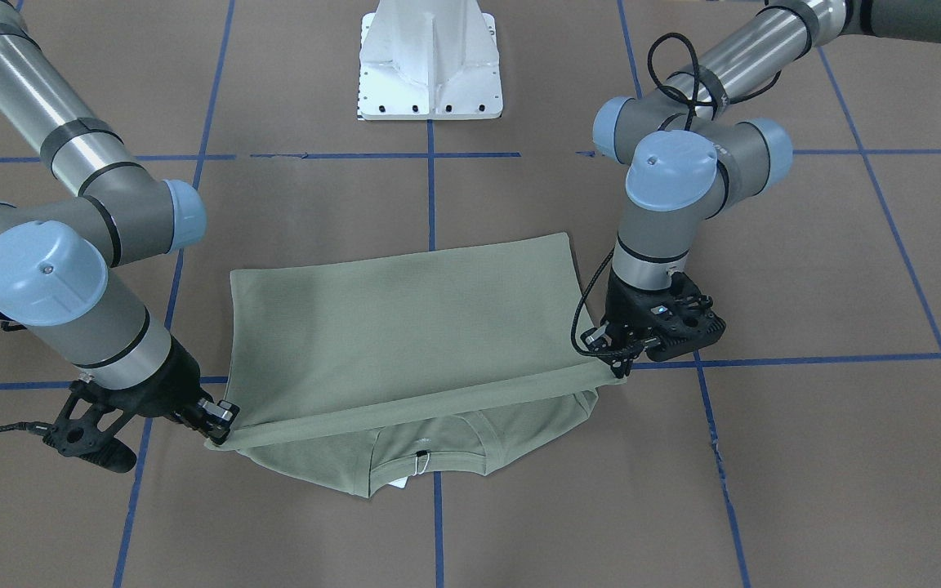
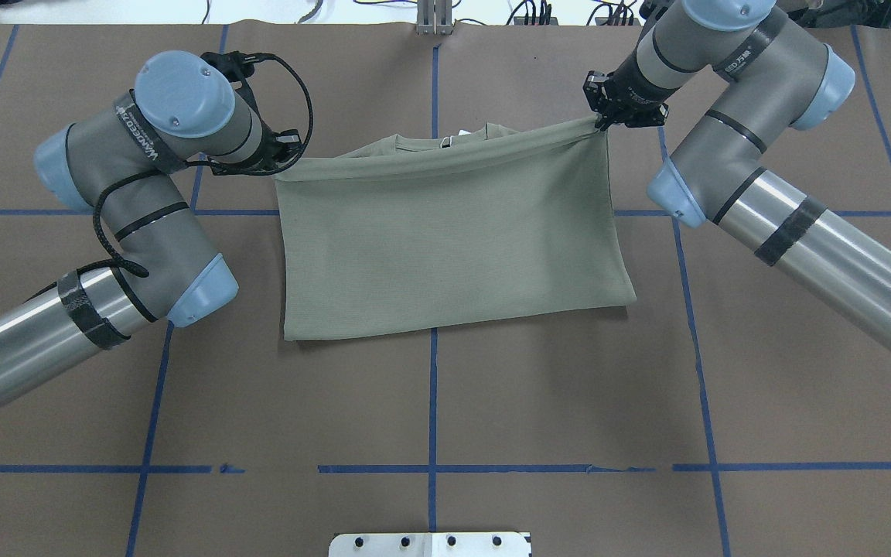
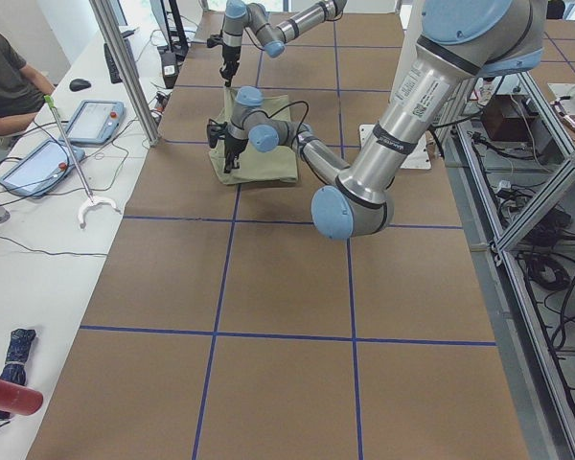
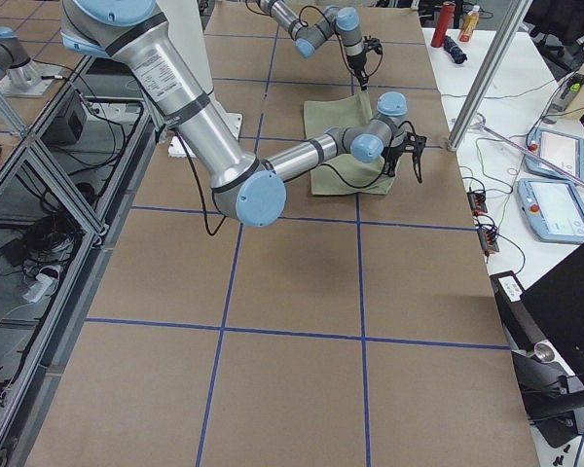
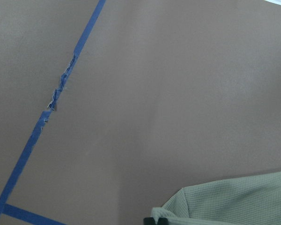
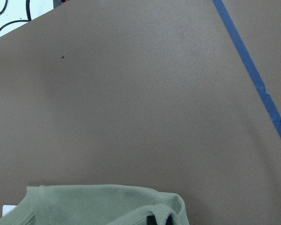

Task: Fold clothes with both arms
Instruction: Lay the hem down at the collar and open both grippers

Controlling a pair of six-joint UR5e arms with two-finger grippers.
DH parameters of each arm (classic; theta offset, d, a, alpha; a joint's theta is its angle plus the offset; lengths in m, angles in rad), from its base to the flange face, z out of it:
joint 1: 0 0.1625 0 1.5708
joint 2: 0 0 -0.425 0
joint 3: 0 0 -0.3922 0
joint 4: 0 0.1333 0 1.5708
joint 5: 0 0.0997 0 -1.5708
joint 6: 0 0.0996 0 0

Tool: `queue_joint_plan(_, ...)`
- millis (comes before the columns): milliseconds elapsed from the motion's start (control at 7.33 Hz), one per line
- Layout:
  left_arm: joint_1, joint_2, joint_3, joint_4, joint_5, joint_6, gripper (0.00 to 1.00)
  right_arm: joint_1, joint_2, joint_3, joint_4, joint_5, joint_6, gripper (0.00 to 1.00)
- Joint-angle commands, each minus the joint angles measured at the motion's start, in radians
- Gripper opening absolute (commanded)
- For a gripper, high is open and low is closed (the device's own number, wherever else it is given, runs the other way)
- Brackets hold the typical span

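Note:
The sage-green shirt lies doubled over on the brown table, its upper layer stretched taut between my two grippers. My left gripper is shut on one corner of that layer's raised edge. My right gripper is shut on the other corner. Under the raised edge the ribbed collar and a white hang tag show. Both wrist views catch only a bit of green fabric low in the picture, with bare table beyond it.
The white pedestal base stands at the robot's side of the table. Blue tape lines cross the brown surface. A seated person and tablets are at a side bench past the far table edge.

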Motion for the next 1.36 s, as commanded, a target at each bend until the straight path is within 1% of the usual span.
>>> queue_joint_plan(0,0.001,-0.009,0.011,0.000,0.000,-0.001,0.00,0.000,0.008,-0.002,0.000,-0.004,0.001,0.00)
queue_joint_plan(136,0.001,-0.015,0.023,-0.002,0.000,-0.001,0.00,0.000,0.008,-0.003,0.000,-0.004,0.001,0.00)
queue_joint_plan(409,-0.002,-0.016,0.024,0.000,0.002,0.001,0.00,0.000,0.035,-0.038,0.000,-0.006,0.001,0.00)
queue_joint_plan(818,-0.001,-0.019,0.032,-0.021,0.002,-0.001,0.00,-0.003,0.036,-0.043,0.002,-0.009,-0.001,0.00)
queue_joint_plan(955,-0.001,-0.019,0.035,-0.029,0.002,-0.013,0.17,-0.003,0.029,-0.044,0.021,-0.009,0.001,0.00)
queue_joint_plan(1091,0.001,-0.019,0.040,-0.032,0.018,-0.004,0.65,-0.024,0.019,-0.051,0.052,-0.036,0.001,0.99)
queue_joint_plan(1227,0.001,-0.024,0.041,-0.037,0.037,-0.002,0.99,-0.038,0.013,-0.052,0.066,-0.084,0.001,1.00)
